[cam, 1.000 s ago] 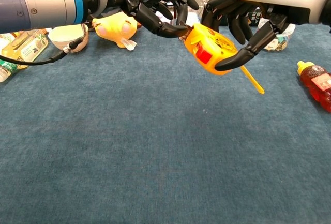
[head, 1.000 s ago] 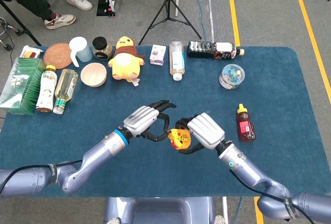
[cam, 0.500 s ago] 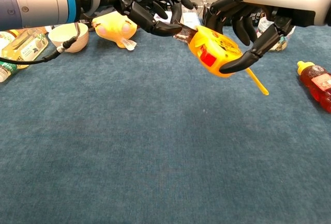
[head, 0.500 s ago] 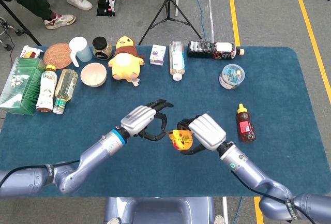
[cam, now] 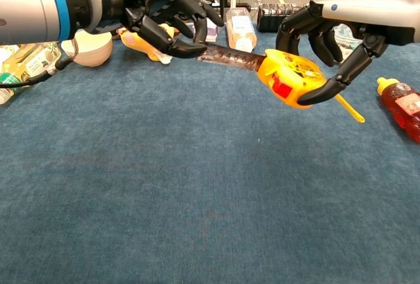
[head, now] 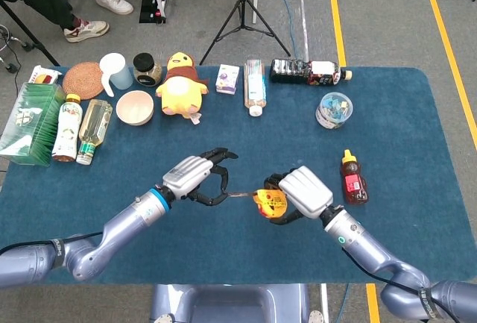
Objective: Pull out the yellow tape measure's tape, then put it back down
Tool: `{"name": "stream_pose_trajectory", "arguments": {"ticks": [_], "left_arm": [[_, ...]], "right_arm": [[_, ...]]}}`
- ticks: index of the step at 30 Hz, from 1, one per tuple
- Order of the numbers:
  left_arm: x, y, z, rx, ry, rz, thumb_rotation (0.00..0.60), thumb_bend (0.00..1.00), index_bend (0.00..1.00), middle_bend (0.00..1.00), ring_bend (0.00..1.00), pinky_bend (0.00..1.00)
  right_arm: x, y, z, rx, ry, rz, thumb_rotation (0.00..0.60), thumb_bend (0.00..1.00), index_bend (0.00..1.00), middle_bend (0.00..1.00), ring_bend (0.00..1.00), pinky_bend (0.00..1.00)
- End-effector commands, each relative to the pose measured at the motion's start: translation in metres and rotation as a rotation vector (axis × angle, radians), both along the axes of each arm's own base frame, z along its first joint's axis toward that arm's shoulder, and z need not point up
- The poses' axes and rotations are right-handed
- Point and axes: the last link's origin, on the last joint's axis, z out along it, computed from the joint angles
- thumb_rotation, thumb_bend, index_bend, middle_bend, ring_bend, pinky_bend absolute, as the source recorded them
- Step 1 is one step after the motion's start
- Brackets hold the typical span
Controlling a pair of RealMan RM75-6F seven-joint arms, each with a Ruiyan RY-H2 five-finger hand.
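My right hand grips the yellow tape measure above the blue tablecloth, red button facing the chest camera. A short stretch of tape runs out of it to the left. My left hand pinches the tape's end between thumb and finger. A yellow wrist strap dangles from the case on its right side. Both hands hover over the table's middle front.
A red honey bottle lies right of my right hand. Along the back stand a yellow plush duck, a bowl, bottles, a small box, a dark bottle and a clear tub.
The hands have drawn apart: my left moved left holding the tape's end, my right moved right with the case. The tape now shows a longer stretch between them.
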Motion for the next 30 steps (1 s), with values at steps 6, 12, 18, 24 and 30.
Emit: {"name": "stream_pose_trajectory", "arguments": {"ticks": [6, 12, 18, 24, 30], "left_arm": [[-0.023, -0.003, 0.008, -0.001, 0.02, 0.027, 0.496, 0.41, 0.6, 0.12, 0.0, 0.11], [-0.036, -0.003, 0.014, 0.009, 0.02, 0.044, 0.494, 0.41, 0.62, 0.12, 0.0, 0.11], [-0.053, -0.005, 0.023, 0.024, 0.017, 0.079, 0.494, 0.42, 0.62, 0.12, 0.0, 0.11], [-0.071, -0.007, 0.032, 0.026, 0.026, 0.109, 0.496, 0.41, 0.62, 0.12, 0.0, 0.11], [-0.088, -0.013, 0.04, 0.021, 0.052, 0.126, 0.498, 0.42, 0.62, 0.12, 0.0, 0.11]], "right_arm": [[-0.009, 0.004, -0.003, 0.008, 0.043, 0.001, 0.421, 0.25, 0.64, 0.67, 0.64, 0.59], [-0.012, 0.003, -0.009, 0.002, 0.039, 0.0, 0.421, 0.25, 0.64, 0.67, 0.64, 0.59], [-0.02, 0.009, -0.006, 0.01, 0.069, -0.004, 0.42, 0.25, 0.64, 0.67, 0.64, 0.59], [-0.027, 0.01, -0.005, 0.006, 0.092, -0.009, 0.42, 0.25, 0.64, 0.67, 0.64, 0.59], [-0.034, 0.011, -0.004, 0.003, 0.121, -0.008, 0.42, 0.25, 0.64, 0.67, 0.64, 0.59]]}}
